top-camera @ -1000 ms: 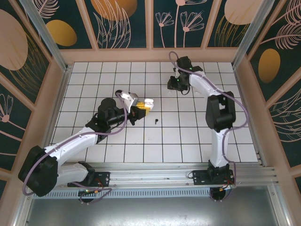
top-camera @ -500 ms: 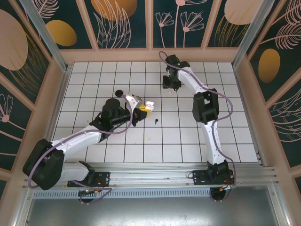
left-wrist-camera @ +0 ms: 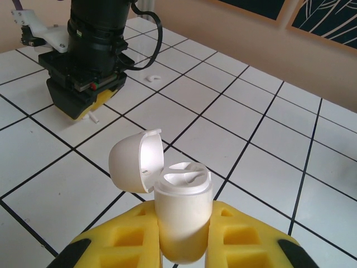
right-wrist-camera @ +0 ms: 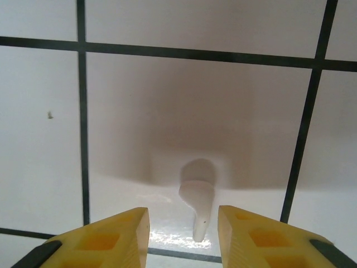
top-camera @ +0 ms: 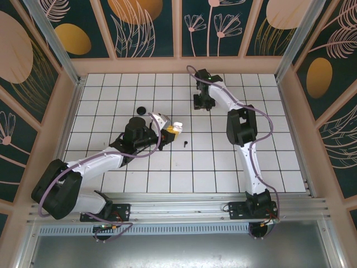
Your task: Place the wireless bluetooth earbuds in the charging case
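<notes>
One black earbud (top-camera: 185, 144) is seen on the desk (top-camera: 223, 167), near the left end effector (top-camera: 169, 130), which is clamped on a white case (left-wrist-camera: 182, 206) with its lid open, that arm held high. Farther off, a white earbud (right-wrist-camera: 198, 200) lies between the parted fingers of the right end effector (right-wrist-camera: 184, 234), touched by neither, under an outstretched, downward-pointing arm.

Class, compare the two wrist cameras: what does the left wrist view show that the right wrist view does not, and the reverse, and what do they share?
Left wrist view: the left gripper clamps the white charging case upright, lid hinged open, sockets empty. Beyond it the right gripper points down at the table, and a loose white earbud lies on a tile.
Right wrist view: close up, a second white earbud lies between the right gripper's open fingers, untouched.
Shared: the white tiled table with black lines, and yellow fingers.
</notes>
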Controlling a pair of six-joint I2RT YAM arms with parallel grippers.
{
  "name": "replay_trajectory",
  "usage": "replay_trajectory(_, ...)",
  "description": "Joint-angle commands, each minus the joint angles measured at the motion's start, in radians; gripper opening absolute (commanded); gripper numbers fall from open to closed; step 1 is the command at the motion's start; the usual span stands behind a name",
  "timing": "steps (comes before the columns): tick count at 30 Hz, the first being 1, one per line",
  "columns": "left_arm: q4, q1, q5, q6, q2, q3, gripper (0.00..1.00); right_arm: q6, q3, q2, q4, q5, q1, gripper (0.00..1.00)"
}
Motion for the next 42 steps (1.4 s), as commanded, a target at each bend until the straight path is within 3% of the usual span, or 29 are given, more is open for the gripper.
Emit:
replay_trajectory(1,0.014,-0.001,0.001,0.014,0.012,0.024,0.00,-0.021,0.039,0.031,-0.028,0.041,0.008,0.37)
replay_trajectory(23,0.019,-0.002,0.014,0.010,0.030,0.026,0.00,-0.042,0.064,0.074,0.008,0.066,0.007,0.33)
replay_trajectory(36,0.024,-0.002,0.029,-0.019,0.027,0.020,0.00,-0.038,0.038,0.060,0.003,0.059,0.012,0.16)
replay_trajectory(42,-0.017,-0.002,0.063,-0.081,0.044,0.062,0.00,-0.021,-0.027,-0.030,0.063,0.030,0.013,0.13)
